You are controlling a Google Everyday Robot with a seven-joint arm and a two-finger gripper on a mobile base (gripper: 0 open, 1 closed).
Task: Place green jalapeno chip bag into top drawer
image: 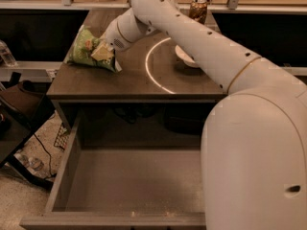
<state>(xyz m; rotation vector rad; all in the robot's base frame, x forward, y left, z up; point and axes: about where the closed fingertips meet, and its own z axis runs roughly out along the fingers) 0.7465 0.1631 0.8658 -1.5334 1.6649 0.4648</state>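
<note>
Reaching toward the table's [139, 87] 10 o'clock corner, the gripper [106, 52] pinches the right edge of the green jalapeno chip bag [86, 47]. The bag stands tilted, its lower corner touching the tabletop. The top drawer [129, 181] is pulled open at 6 o'clock, below the table's front edge.

No lettering can be read on the crinkled green foil chip bag [85, 49], where the end effector [106, 52] meets it above the desk [139, 83], nor on the brown patterned can [198, 8].
</note>
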